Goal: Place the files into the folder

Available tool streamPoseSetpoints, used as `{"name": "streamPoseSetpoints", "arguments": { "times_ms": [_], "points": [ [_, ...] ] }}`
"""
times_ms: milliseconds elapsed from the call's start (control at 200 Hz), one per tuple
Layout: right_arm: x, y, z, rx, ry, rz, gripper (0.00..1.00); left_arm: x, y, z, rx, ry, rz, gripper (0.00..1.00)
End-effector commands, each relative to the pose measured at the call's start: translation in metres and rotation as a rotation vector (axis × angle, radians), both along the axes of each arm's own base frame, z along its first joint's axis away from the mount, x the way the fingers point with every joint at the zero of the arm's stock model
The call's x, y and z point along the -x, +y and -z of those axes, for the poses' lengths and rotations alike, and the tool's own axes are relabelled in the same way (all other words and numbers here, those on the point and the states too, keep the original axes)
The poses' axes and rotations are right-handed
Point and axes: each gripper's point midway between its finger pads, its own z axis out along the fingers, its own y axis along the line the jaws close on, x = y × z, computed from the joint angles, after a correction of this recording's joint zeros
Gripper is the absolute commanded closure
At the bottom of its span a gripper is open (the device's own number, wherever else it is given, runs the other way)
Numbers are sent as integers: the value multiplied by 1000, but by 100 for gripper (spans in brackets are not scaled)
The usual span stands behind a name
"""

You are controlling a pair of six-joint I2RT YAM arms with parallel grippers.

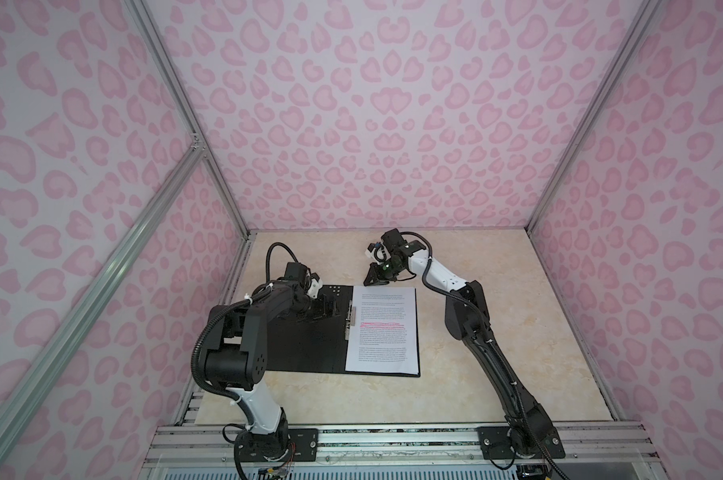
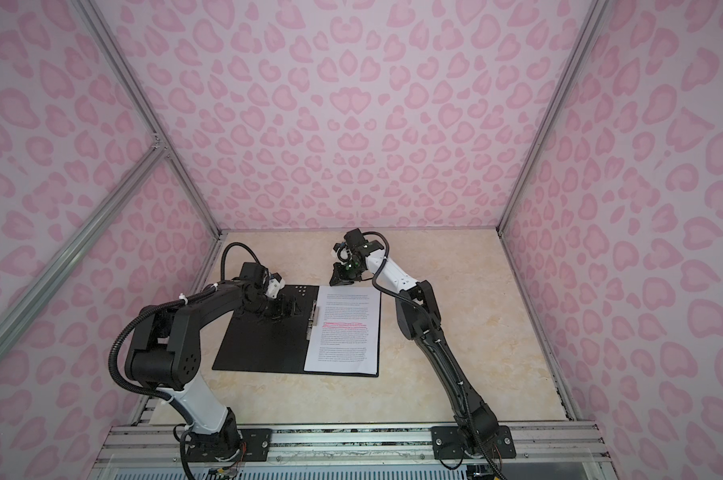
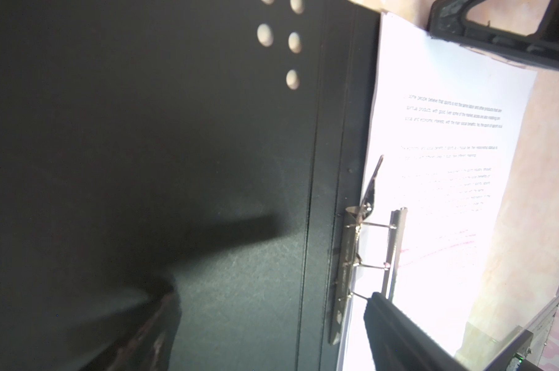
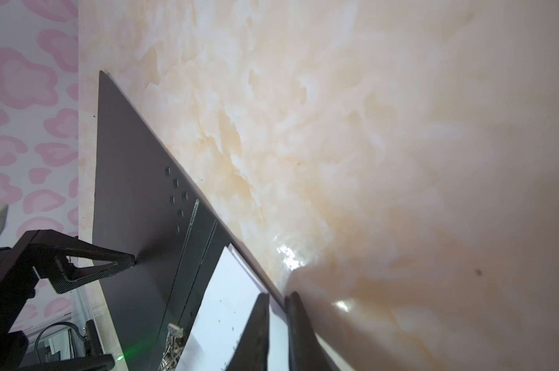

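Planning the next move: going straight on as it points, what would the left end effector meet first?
Probably the folder, its black inside cover, beside the metal spine clip. The open left end effector angles down at it; depth is unclear.

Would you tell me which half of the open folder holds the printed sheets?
The folder half nearest the right arm: the files cover it, while the half across the metal clip is bare black.

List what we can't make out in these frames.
- Papers: print too small in both top views and washed out by glare in the left wrist view; sheet count unclear.
- Folder: outside hidden, face down on the table.
- Right gripper: whether it pinches the papers' edge, unclear in every view.
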Motion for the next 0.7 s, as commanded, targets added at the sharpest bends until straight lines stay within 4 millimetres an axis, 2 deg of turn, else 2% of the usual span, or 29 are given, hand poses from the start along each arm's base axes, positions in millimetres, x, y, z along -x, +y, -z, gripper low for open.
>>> {"name": "streamPoseSetpoints", "arguments": {
  "times_ms": [0, 100, 220, 300, 390, 475, 520, 540, 695],
  "points": [
    [-5, -4, 5, 23, -11, 19, 81, 21, 4, 14, -25, 105, -6, 6],
    [-21, -7, -16, 17, -69, 68, 79, 13, 5, -8, -8, 54, -2, 6],
    [-39, -20, -57, 28, -161, 139, 79, -4, 14, -57, -22, -80, 4, 5],
    [-43, -29, -83, 50, -211, 180, 79, -9, 30, -88, -74, -150, -1, 4],
    [-37, -38, -105, 58, -232, 217, 80, -8, 57, -109, -137, -197, -35, 3],
    [-20, -43, -119, 59, -244, 234, 80, -1, 88, -113, -208, -197, -82, 1],
    [-7, -47, -116, 68, -232, 239, 80, 5, 101, -111, -229, -180, -100, 1],
    [-1, -50, -123, 64, -238, 243, 80, 7, 108, -109, -242, -167, -111, 1],
    [45, -65, -119, 77, -219, 277, 79, 22, 155, -89, -278, -80, -214, 1]
  ]
}}
